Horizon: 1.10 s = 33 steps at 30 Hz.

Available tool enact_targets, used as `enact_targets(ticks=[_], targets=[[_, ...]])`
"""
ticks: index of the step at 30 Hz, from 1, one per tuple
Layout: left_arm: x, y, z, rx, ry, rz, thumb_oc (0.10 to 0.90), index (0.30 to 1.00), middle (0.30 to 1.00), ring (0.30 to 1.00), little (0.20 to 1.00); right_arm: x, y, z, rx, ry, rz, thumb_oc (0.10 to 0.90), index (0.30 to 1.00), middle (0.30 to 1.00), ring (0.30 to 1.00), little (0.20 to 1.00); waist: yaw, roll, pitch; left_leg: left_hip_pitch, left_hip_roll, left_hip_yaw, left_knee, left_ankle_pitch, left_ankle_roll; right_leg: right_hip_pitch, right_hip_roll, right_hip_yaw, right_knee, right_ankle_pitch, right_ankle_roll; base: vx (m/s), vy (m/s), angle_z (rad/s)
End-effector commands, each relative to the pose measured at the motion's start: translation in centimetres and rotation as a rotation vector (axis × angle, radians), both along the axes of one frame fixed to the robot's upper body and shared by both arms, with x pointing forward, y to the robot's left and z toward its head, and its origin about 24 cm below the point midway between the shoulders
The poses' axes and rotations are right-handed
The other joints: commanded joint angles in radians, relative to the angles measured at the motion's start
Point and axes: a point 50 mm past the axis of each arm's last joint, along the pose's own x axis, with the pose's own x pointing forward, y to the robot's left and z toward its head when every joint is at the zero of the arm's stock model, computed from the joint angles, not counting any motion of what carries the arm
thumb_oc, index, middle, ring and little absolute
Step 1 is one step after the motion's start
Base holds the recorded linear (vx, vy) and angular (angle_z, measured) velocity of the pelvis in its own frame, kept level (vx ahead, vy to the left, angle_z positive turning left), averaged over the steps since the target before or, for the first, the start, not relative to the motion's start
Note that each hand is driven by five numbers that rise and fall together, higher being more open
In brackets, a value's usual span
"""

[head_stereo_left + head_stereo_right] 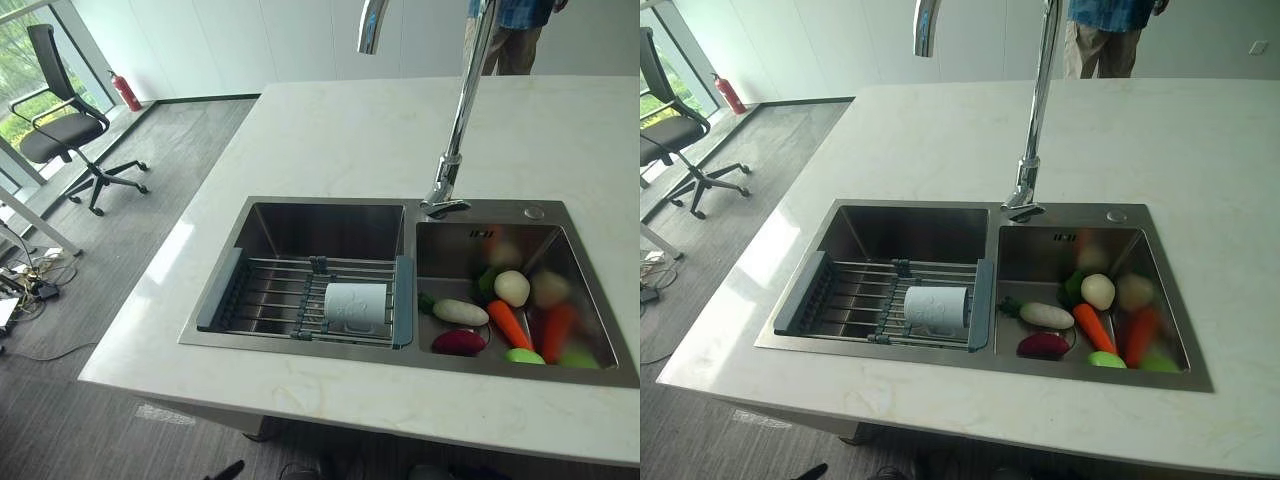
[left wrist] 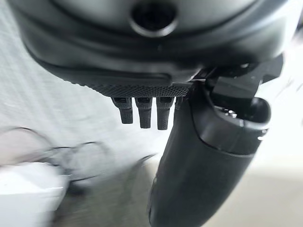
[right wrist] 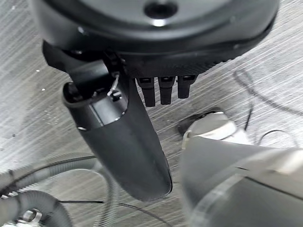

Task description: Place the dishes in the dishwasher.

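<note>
No readable text in any view.

A small dark mark sits on the back wall of the right basin of the sink (image 1: 560, 215), just below the rim, but it is too small to make out. The pale cup (image 1: 355, 303) lying on the rack carries a faint pattern, not legible as letters. The red extinguisher (image 1: 126, 92) by the far wall shows a label too small to read.

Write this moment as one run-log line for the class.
left hand: open, moving | right hand: open, moving | cup: on its side on sink rack | toy vegetables: right basin
</note>
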Motion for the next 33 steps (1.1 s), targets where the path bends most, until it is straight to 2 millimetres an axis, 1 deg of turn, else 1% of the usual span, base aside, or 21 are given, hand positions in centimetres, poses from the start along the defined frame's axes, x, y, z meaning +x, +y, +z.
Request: enact_targets(ticks=[1,2,4,5,6,7,9,12,13,14,15,16,18,20,21,22,23,26,29,32,33], targets=[[-2.5,10.3,8.1,0.688,-0.023,0.396,0.8,0.9,0.9,0.9,0.9,1.6,-1.7,1.1,-0.026,-0.065,-0.062,0.8,0.9,0.9,0.9,0.9,0.016,-0.025,0.008,-0.049,0.025,-0.04,0.133,-0.179,-0.038,0.021,-0.052,-0.057,-0.071,0.015,0.085,0.01,-0.063,-0.02],[-2.5,10.9,8.8,0.716,-0.042,0.412,0.8,0.9,0.9,0.9,0.9,1.6,-1.8,1.1,-0.026,-0.065,-0.068,0.8,0.9,0.9,0.9,0.9,0.019,-0.026,0.006,-0.05,0.026,-0.041,0.133,-0.179,-0.038,0.02,-0.053,-0.059,-0.071,0.014,0.085,0.0,-0.085,-0.07],[-1.3,13.3,12.9,0.955,-0.14,0.468,0.8,0.9,0.9,0.9,0.9,1.5,-2.1,1.2,-0.013,-0.057,-0.093,0.8,0.9,0.9,0.9,0.9,0.03,-0.028,0.004,-0.043,0.031,-0.048,0.133,-0.187,-0.045,0.032,-0.054,-0.071,-0.071,0.001,0.082,0.0,-0.078,0.02],[-0.2,13.7,14.6,1.066,-0.178,0.457,0.8,0.9,0.9,0.9,0.9,1.5,-2.1,1.2,-0.007,-0.054,-0.098,0.8,0.9,0.9,0.9,0.9,0.032,-0.028,0.0,-0.048,0.032,-0.049,0.133,-0.182,-0.046,0.028,-0.055,-0.075,-0.071,0.004,0.08,0.0,-0.062,0.12],[2.8,13.8,18.1,1.27,-0.246,0.391,0.8,0.9,0.9,0.9,0.9,1.4,-1.9,1.1,0.002,-0.047,-0.1,0.8,0.9,0.9,0.9,0.9,0.036,-0.027,-0.005,-0.04,0.035,-0.048,0.133,-0.19,-0.051,0.039,-0.056,-0.082,-0.071,-0.007,0.081,-0.03,-0.035,0.14],[3.6,13.6,18.9,1.337,-0.262,0.364,0.8,0.9,0.9,0.9,0.9,1.4,-1.9,1.1,0.005,-0.047,-0.099,0.8,0.9,0.9,0.9,0.9,0.038,-0.027,-0.009,-0.047,0.035,-0.048,0.133,-0.184,-0.051,0.033,-0.057,-0.083,-0.071,-0.002,0.08,0.01,-0.04,0.17],[7.9,13.3,24.8,1.571,-0.415,0.239,0.8,0.9,0.9,0.9,0.9,1.4,-1.4,0.9,0.01,-0.045,-0.104,0.8,0.9,0.9,0.9,0.9,0.043,-0.022,-0.019,-0.039,0.042,-0.045,0.133,-0.193,-0.056,0.044,-0.057,-0.09,-0.071,-0.014,0.079,0.0,-0.04,0.2],[11.9,11.3,32.2,1.851,-0.608,0.046,0.8,0.9,0.9,0.9,0.9,1.4,-0.9,0.7,0.01,-0.049,-0.122,0.8,0.9,0.9,0.9,0.9,0.045,-0.02,-0.035,-0.039,0.049,-0.041,0.133,-0.199,-0.06,0.046,-0.054,-0.091,-0.071,-0.023,0.078,-0.02,-0.037,0.13],[12.4,10.7,33.4,1.894,-0.656,0.008,0.8,0.9,0.9,0.9,0.9,1.4,-0.8,0.7,0.01,-0.051,-0.125,0.8,0.9,0.9,0.9,0.9,0.045,-0.02,-0.039,-0.046,0.049,-0.04,0.133,-0.193,-0.06,0.039,-0.054,-0.09,-0.071,-0.018,0.077,-0.02,-0.034,0.05],[13.5,9.0,36.1,1.972,-0.783,-0.123,0.8,0.9,0.9,0.9,0.9,1.4,-0.7,0.6,0.01,-0.053,-0.13,0.8,0.9,0.9,0.9,0.9,0.045,-0.02,-0.042,-0.037,0.052,-0.037,0.133,-0.204,-0.062,0.047,-0.051,-0.088,-0.071,-0.027,0.079,-0.03,-0.026,-0.03],[13.8,8.5,36.8,1.986,-0.816,-0.167,0.8,0.9,0.9,0.9,0.9,1.5,-0.6,0.6,0.01,-0.055,-0.131,0.8,0.9,0.9,0.9,0.9,0.044,-0.02,-0.044,-0.042,0.053,-0.035,0.133,-0.198,-0.062,0.041,-0.051,-0.088,-0.071,-0.022,0.078,0.0,-0.043,-0.12],[15.0,6.5,39.2,1.953,-0.972,-0.325,0.8,0.9,0.9,0.9,0.9,1.5,-0.5,0.6,0.011,-0.054,-0.128,0.8,0.9,0.9,0.9,0.9,0.041,-0.02,-0.05,-0.035,0.056,-0.032,0.133,-0.209,-0.063,0.045,-0.048,-0.083,-0.071,-0.029,0.082,-0.02,-0.04,-0.22],[16.3,4.6,40.4,1.865,-1.132,-0.534,0.8,0.9,0.9,0.9,0.9,1.5,-0.2,0.5,0.012,-0.05,-0.12,0.8,0.9,0.9,0.9,0.9,0.031,-0.02,-0.055,-0.03,0.06,-0.023,0.133,-0.213,-0.061,0.043,-0.045,-0.072,-0.071,-0.028,0.085,-0.02,-0.041,-0.2],[17.4,2.6,41.1,1.835,-1.217,-0.717,0.8,0.9,0.9,0.9,0.9,1.2,-0.1,0.4,0.012,-0.048,-0.122,0.8,0.9,0.9,0.9,0.9,0.016,-0.019,-0.059,-0.026,0.065,-0.011,0.133,-0.215,-0.061,0.037,-0.04,-0.059,-0.071,-0.024,0.089,-0.03,-0.028,-0.2],[17.7,2.1,41.3,1.83,-1.242,-0.768,0.8,0.9,0.9,0.9,0.9,1.1,-0.1,0.3,0.013,-0.049,-0.125,0.8,0.9,0.9,0.9,0.9,0.015,-0.02,-0.061,-0.03,0.066,-0.007,0.133,-0.209,-0.06,0.03,-0.039,-0.055,-0.071,-0.016,0.089,-0.02,-0.029,-0.31],[18.6,0.5,41.5,1.784,-1.292,-0.931,0.8,0.9,0.9,0.9,0.9,0.8,-0.1,0.2,0.015,-0.044,-0.12,0.8,0.9,0.9,0.9,0.9,0.0,-0.019,-0.062,-0.025,0.071,0.006,0.133,-0.21,-0.06,0.027,-0.036,-0.043,-0.071,-0.011,0.094,-0.04,-0.024,-0.31],[19.0,-0.5,41.5,1.776,-1.308,-1.03,0.8,0.9,0.9,0.9,0.9,0.5,-0.1,0.2,0.016,-0.041,-0.115,0.8,0.9,0.9,0.9,0.9,-0.01,-0.018,-0.065,-0.023,0.073,0.013,0.133,-0.211,-0.059,0.023,-0.033,-0.034,-0.071,-0.007,0.097,-0.01,-0.021,-0.24],[20.3,-2.7,41.6,1.764,-1.292,-1.281,0.8,0.9,0.9,0.9,0.9,-0.2,-0.1,0.1,0.022,-0.031,-0.104,0.8,0.9,0.9,0.9,0.9,-0.035,-0.014,-0.064,-0.014,0.078,0.032,0.133,-0.212,-0.057,0.016,-0.028,-0.014,-0.071,0.004,0.105,0.0,-0.016,-0.31],[22.4,-4.6,41.3,1.652,-1.207,-1.561,0.8,0.9,0.9,0.9,0.9,-1.4,-0.1,-0.2,0.022,-0.018,-0.09,0.8,0.9,0.9,0.9,0.9,-0.067,-0.009,-0.065,0.004,0.086,0.065,0.133,-0.22,-0.055,0.012,-0.028,0.008,-0.071,0.015,0.122,0.01,-0.038,-0.16],[23.8,-5.2,40.6,1.553,-1.1,-1.712,0.8,0.9,0.9,0.9,0.9,-2.3,-0.2,-0.3,0.018,-0.013,-0.09,0.8,0.9,0.9,0.9,0.9,-0.09,-0.004,-0.069,0.01,0.088,0.08,0.133,-0.221,-0.051,0.001,-0.022,0.033,-0.071,0.025,0.13,0.0,-0.036,-0.28],[23.9,-5.2,40.6,1.55,-1.096,-1.719,0.8,0.9,0.9,0.9,0.9,-2.3,-0.2,-0.3,0.018,-0.013,-0.093,0.8,0.9,0.9,0.9,0.9,-0.09,-0.005,-0.069,0.005,0.089,0.082,0.133,-0.215,-0.051,-0.005,-0.021,0.037,-0.071,0.031,0.128,0.01,-0.032,-0.21]])
